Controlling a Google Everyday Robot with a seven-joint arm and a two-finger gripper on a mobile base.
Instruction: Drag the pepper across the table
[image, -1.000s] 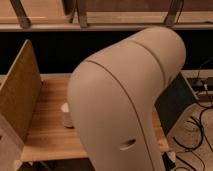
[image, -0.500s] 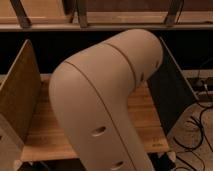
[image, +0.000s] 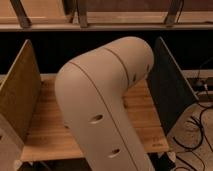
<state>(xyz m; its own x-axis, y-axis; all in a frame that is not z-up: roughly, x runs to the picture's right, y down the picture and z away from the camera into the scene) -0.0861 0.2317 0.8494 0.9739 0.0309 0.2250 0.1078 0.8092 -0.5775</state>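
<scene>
blocking: arm over table | claw: hidden from view

The big beige arm pretty much fills the middle here. Its elbow is bent up close to the dark right side panel, and it covers most of the table. Only the light planks on the left and a strip on the right show. The left side panel stands upright. The gripper is out of view. Dark cables lie on the floor at right.
</scene>
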